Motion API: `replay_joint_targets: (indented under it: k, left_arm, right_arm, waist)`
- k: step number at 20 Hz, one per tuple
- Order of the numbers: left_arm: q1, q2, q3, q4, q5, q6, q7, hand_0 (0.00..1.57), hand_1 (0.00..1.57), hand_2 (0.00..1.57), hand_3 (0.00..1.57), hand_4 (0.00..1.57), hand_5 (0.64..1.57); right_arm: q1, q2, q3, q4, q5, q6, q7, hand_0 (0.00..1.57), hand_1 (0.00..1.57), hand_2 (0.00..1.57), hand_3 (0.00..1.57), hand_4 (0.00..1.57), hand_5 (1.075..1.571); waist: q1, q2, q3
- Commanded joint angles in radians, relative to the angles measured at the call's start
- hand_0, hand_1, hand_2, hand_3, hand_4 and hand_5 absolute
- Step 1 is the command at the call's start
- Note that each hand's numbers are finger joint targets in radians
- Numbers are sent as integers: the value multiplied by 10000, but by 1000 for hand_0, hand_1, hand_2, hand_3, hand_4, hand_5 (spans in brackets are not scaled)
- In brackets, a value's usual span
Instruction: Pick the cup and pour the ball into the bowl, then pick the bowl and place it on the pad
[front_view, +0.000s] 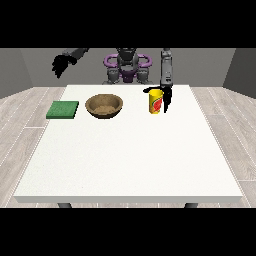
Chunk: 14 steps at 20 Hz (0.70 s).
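**Clerk:** Three task items on your large white table (125, 160), logged left to right. Item one: flat green square pad (62, 109), near the left edge, nothing on it. Item two: round brown wooden bowl (104, 105), just right of the pad, apart from it, upright; I see no ball inside. Item three: yellow cylindrical cup with a red mark (156, 101), upright, right of the bowl and apart from it.

**Operator:** And the hands?

**Clerk:** You have the black hand at the view's left (61, 64) raised above the table's far left corner, well away from every item, fingers hanging relaxed, holding nothing. The black hand at the view's right (166, 95) is down at the cup: fingers along its right side, thumb reaching round behind the rim. Whether they have closed on the cup, I cannot tell.

**Operator:** Progress?

**Clerk:** Early, by my reckoning. The cup stands on the table, not lifted or tilted. The ball is not visible; presumably it sits inside the cup. Left for you: secure and lift the cup, pour into the bowl, then carry the bowl onto the pad.
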Motion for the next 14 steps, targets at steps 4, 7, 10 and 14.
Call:
replay_joint_targets:
  k: [4, 7, 10, 14]
  left_arm:
    - [-459, 384, 390, 1868, -511, 962, -1468, 919, 919, 1316, 1379, 1243, 1538]
    - [-623, 322, 463, 2186, -835, 1942, -1972, 1252, 1252, 1571, 1571, 1328, 1491]
    - [-675, 70, 477, 2425, -848, 2356, -2009, 1283, 1283, 1571, 1571, 1366, 1457]
    - [-1325, 71, -77, 2488, -1556, 3238, -659, 1285, 1285, 1571, 1571, 1408, 1413]
  right_arm:
    - [-301, -468, -258, -566, -685, 443, 501, 0, 0, 0, 0, 662, 1569]
    - [-396, -801, -587, -454, -1152, 965, 262, 0, 0, 0, 158, 648, 1569]
    - [-423, -1528, -1343, -36, -1925, 1374, 800, 0, 0, 0, 164, 642, 1568]
    - [-593, -1616, -1227, 361, -1691, 1067, 1323, 0, 0, 0, 182, 634, 1566]
  waist:
    - [-780, 572, -8]
    - [-1038, 892, -6]
    - [-1122, 538, -2]
    - [-714, -418, 3]
